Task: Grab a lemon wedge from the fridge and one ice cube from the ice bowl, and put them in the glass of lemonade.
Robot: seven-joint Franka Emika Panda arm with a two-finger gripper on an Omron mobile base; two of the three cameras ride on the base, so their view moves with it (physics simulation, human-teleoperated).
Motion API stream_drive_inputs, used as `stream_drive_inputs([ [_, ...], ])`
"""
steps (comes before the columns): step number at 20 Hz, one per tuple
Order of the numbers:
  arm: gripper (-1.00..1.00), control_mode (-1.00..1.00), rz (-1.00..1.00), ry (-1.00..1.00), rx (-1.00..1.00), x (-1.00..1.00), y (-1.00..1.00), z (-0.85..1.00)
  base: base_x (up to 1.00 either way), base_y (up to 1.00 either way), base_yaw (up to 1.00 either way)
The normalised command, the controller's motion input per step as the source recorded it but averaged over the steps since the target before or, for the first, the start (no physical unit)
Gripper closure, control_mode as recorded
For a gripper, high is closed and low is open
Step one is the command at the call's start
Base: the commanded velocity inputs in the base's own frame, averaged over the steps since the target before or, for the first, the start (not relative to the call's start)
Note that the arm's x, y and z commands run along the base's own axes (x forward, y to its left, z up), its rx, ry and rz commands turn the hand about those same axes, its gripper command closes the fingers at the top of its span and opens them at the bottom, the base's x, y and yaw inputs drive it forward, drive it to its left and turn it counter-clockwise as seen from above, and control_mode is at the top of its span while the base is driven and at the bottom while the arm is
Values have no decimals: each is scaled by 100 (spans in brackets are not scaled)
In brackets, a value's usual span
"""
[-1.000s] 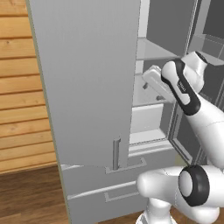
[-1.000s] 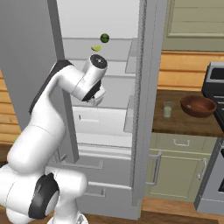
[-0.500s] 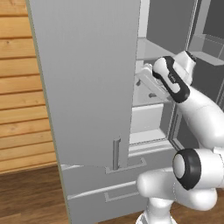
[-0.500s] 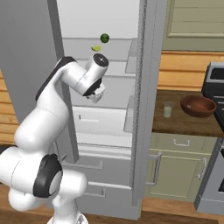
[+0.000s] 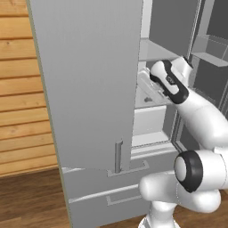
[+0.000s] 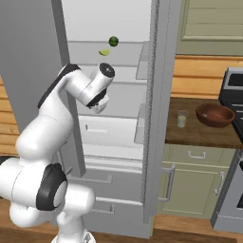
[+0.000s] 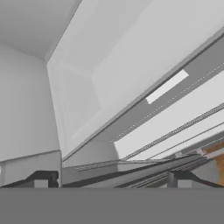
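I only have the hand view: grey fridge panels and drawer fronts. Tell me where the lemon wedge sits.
Observer: The lemon wedge lies on an upper shelf of the fridge, in the right base view.
Operator: Say what's beside it.
Observer: A dark green ball sits close to it, on its right and a little higher in that picture.
Operator: Report the pincer against that shelf.
Observer: The pincer is open and empty, below the wedge's shelf.
Operator: Locate the glass.
Observer: The glass of lemonade stands on the counter right of the fridge, beside the ice bowl.
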Motion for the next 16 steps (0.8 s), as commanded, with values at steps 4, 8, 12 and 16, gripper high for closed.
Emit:
stream_drive_inputs([
  [4, -100, -100, 2, -3, 24, 0, 13, -4, 0, 0, 0],
  [8, -100, -100, 4, 0, 32, 0, 6, 0, 0, 0, 0],
  [12, -100, -100, 9, 0, 24, 0, 22, 0, 0, 0, 0],
  [16, -100, -100, 2, 0, 2, 9, 32, 0, 0, 0, 0],
])
